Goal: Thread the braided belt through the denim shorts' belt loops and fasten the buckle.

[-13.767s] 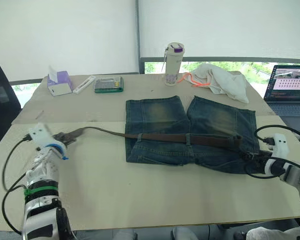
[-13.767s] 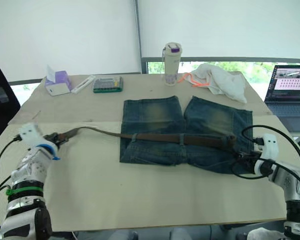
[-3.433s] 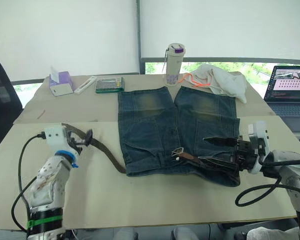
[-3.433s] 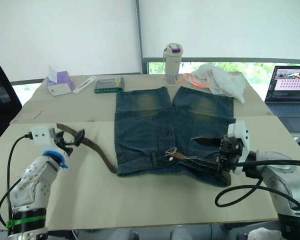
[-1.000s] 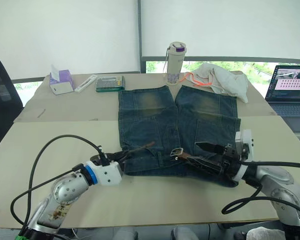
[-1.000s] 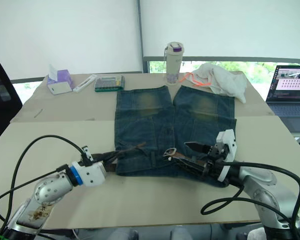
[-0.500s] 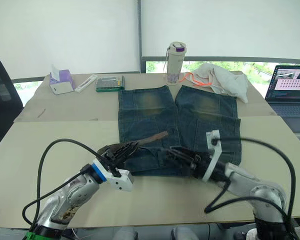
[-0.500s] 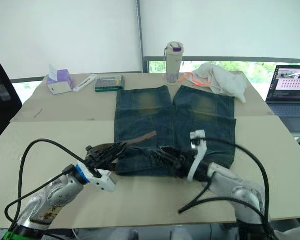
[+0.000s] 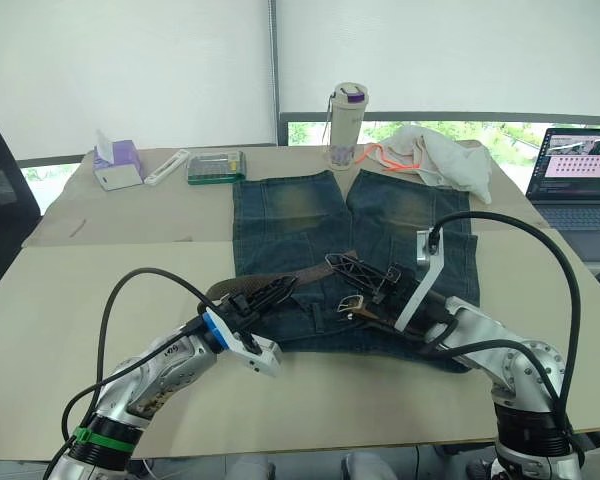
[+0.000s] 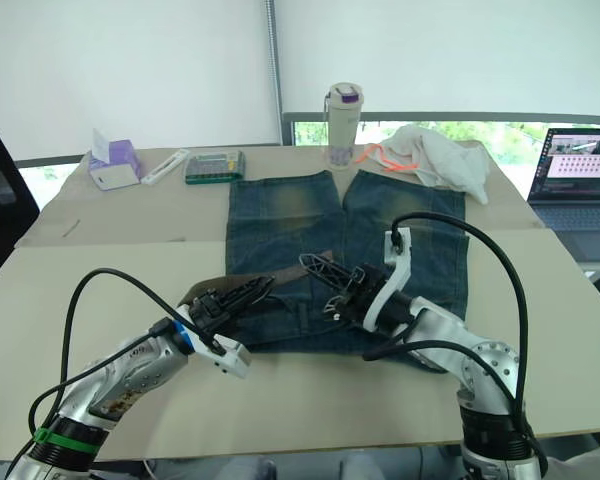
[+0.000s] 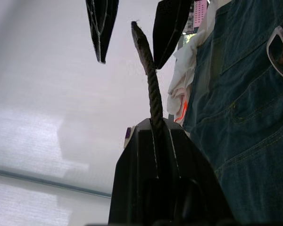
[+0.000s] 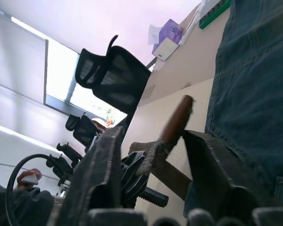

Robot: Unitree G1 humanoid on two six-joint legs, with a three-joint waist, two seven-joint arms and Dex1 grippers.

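1. Denim shorts (image 9: 350, 235) lie flat on the tabletop (image 9: 110, 300), waistband nearest the robot.
2. Left end effector (image 9: 270, 292) clenched on the braided belt (image 9: 242, 284) tip.
3. Right end effector (image 9: 358, 272) half open, closing on the belt, above the buckle (image 9: 351, 304).
4. Belt looks limp; best gripped near the tip.

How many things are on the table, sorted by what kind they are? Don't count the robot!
Clothes and cloth: 2, the denim shorts and a white cloth
Belts: 1, the braided belt
Bottles: 1
Tissue boxes: 1
Calculators: 1
White remotes: 1
Laptops: 1
Total: 8
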